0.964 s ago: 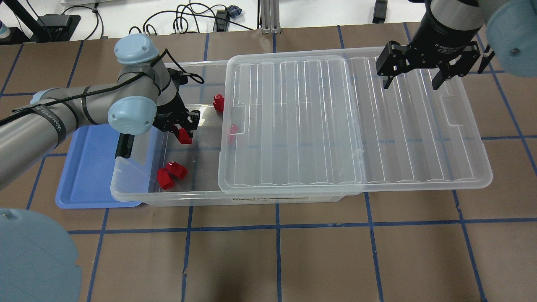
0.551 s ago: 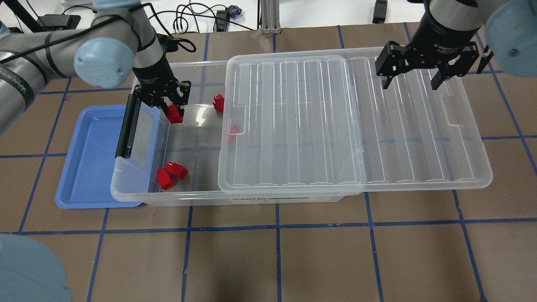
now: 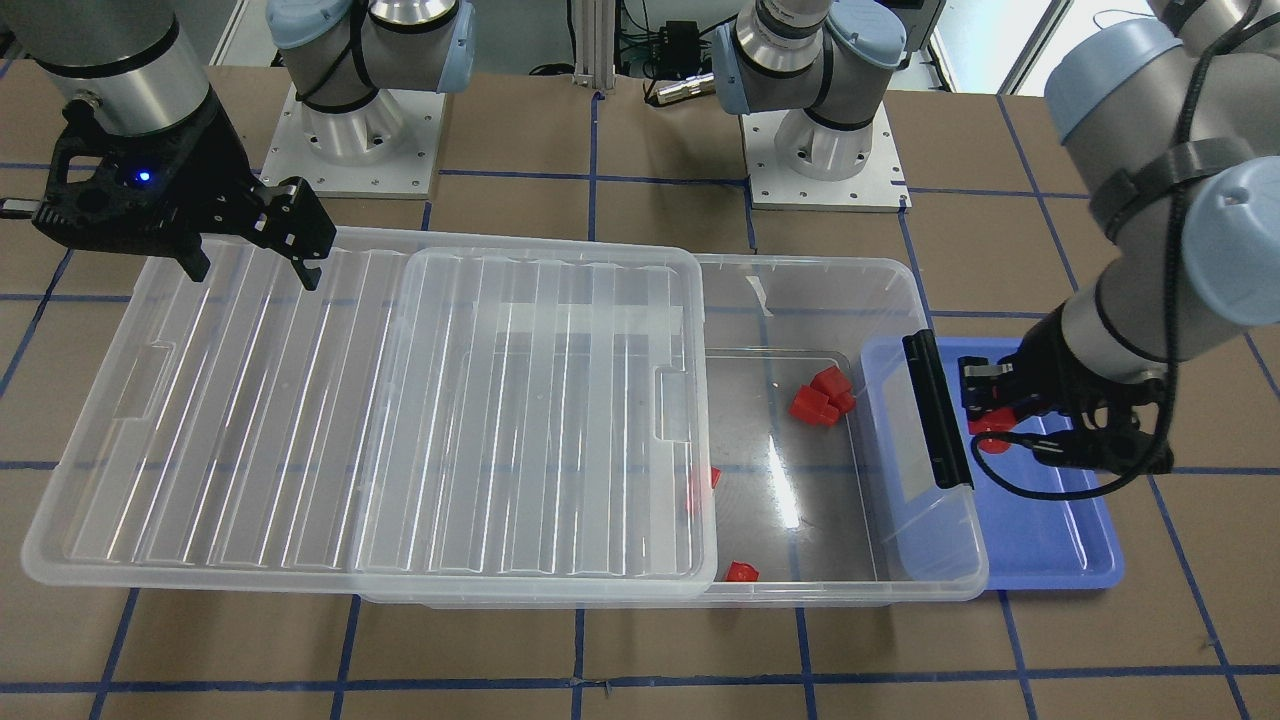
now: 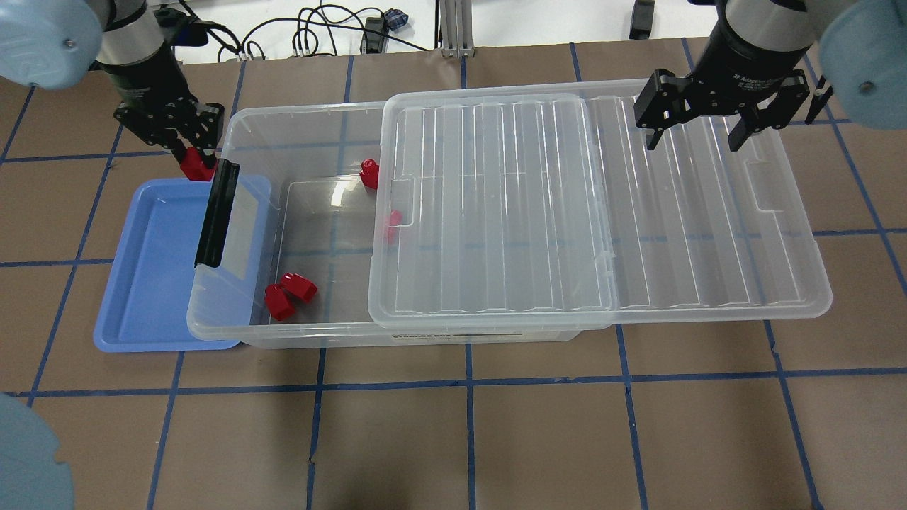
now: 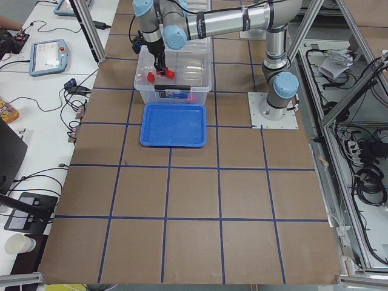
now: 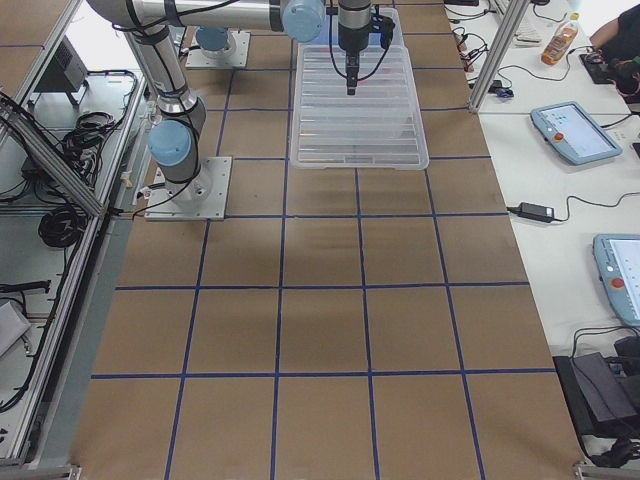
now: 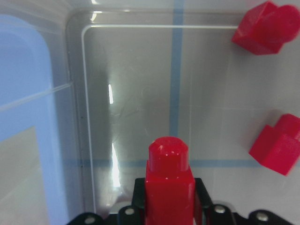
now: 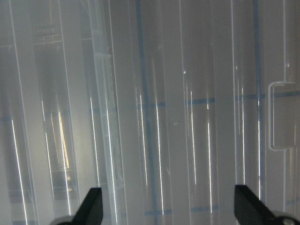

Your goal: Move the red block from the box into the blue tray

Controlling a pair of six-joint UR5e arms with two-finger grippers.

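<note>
L pincer (image 4: 195, 160) is pinching the red block (image 4: 191, 168) by its flat sides, knob end pointing away from the wrist. Wrist cam shows the body clamped square btw the fingers, so it prob won't twist in transit. It hangs high above the box (image 4: 312, 331), still over the inside of the box's latch end, not yet over the blue tray (image 4: 142, 283). As far as I can tell the block touches neither box nor tray; exact height not readable.

Why there: the tray sits on the tabletop (image 4: 496, 425) tucked against the box's latch end. The box's flared rim and black latch clip (image 4: 216, 212) overhang the tray's box-side strip. That makes a short hop from box to tray. But the drop prob has to go further out from the box, else the block meets the rim/clip.

Lid (image 4: 496, 205) lies slid along the box top away from the latch end, sticking out past the box's other end. So only the latch-end part is open for reaching in. Inside the box:
- a pair of other red blocks (image 4: 289, 294), touching, by one long wall;
- one by the opposite long wall, at the lid's edge;
- one half under the lid's edge.

R pincer (image 4: 691, 131) is spread, nothing btw its fingers. It hovers over the lid at the box end opposite the latch, apparently parked clear of the L arm, poss. on hand for the lid.

Stage, by my read: pick done, carry under way, release not yet made. Next calls for shifting out over the tray floor, lowering, then letting go.
</note>
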